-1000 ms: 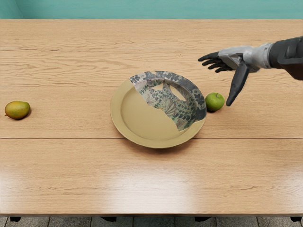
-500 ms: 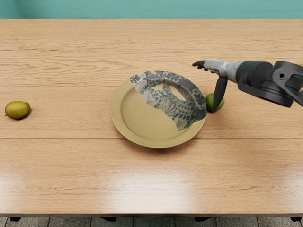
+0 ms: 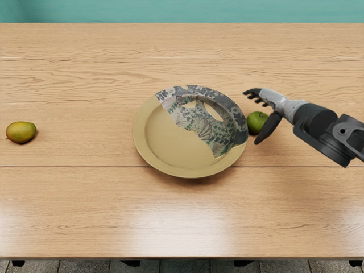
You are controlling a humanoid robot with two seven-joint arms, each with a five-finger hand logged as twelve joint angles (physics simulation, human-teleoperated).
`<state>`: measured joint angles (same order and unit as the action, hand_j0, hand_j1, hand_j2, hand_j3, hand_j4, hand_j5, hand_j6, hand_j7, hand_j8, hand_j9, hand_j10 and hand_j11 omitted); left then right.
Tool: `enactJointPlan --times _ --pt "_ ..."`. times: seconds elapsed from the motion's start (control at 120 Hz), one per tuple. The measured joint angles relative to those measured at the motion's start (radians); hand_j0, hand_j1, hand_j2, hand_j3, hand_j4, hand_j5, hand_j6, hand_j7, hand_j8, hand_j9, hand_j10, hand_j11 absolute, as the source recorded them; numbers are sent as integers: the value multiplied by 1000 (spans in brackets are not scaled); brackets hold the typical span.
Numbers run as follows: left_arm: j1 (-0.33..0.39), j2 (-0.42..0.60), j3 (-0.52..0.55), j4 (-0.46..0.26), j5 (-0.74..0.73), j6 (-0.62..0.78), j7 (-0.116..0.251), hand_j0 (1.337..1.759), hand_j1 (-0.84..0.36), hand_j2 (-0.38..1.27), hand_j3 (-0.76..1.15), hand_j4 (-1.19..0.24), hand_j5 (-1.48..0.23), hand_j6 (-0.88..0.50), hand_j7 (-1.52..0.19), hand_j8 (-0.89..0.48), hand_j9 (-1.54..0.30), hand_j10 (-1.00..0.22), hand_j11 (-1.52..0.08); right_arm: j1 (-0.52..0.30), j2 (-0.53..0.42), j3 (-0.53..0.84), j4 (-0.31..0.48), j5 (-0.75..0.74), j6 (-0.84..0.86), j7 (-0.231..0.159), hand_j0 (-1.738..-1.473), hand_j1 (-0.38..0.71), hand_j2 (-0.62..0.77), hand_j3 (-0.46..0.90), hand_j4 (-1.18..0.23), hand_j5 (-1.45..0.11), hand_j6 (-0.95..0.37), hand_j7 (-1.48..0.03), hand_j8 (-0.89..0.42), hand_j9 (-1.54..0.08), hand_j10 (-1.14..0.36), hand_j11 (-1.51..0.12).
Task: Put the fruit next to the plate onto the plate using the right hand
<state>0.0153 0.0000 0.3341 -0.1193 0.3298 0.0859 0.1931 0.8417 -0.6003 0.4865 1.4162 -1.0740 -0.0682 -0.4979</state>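
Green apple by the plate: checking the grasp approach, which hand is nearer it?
Right. The right hand sits just right of the green apple, fingers open beside it; the left hand is out of view.

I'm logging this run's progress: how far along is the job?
Done: the right hand is at the green apple, fingers spread beside it. In hand: the grasp, not closed yet. Left: lifting the apple, now on the table just right of the plate, onto it.
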Motion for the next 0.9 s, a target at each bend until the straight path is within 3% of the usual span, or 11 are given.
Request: enactJointPlan --times 0.383,0.9 --pt "0 0 0 0 0 0 0 1658 58 49 0 -243 -316 -243 -316 -243 -316 -243 -316 16 51 1 -144 -4 -7 42 -1658 -30 -51 0 -270 -348 -272 -348 -271 -348 -270 -348" --pt "0 0 0 0 0 0 0 1658 58 49 0 -243 -316 -243 -316 -243 -316 -243 -316 -4 75 -12 -155 -3 -39 59 -1658 33 -61 0 -322 -416 -323 -415 -322 -416 -321 -415"
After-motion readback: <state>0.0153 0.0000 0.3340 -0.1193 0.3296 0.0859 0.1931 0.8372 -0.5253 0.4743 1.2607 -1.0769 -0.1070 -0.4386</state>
